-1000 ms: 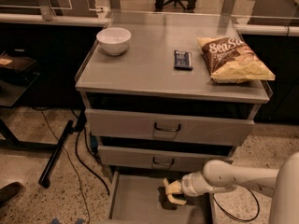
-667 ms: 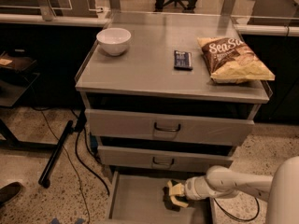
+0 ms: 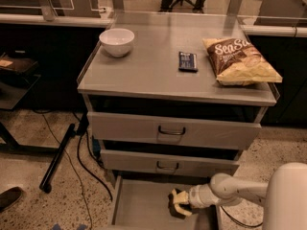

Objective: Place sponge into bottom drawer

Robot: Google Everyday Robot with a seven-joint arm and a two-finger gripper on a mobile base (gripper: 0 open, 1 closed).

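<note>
You see the gripper (image 3: 181,203) clamped on the sponge (image 3: 174,210): a small dark block, over the flat grey metal bottom drawer (image 3: 139,207), toward its 3 o'clock side.

Cabinet top (image 3: 153,75) bears bowl (image 3: 116,41), bar (image 3: 187,61), chip bag (image 3: 242,61) — hand (image 3: 178,204) in bottom drawer (image 3: 139,205).

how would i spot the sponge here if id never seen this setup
Find the grey cabinet and go down to its bottom drawer, pulled open at floor level. At the drawer's right side, the sponge sits at the tip of the gripper: the only small dark block there.
</note>
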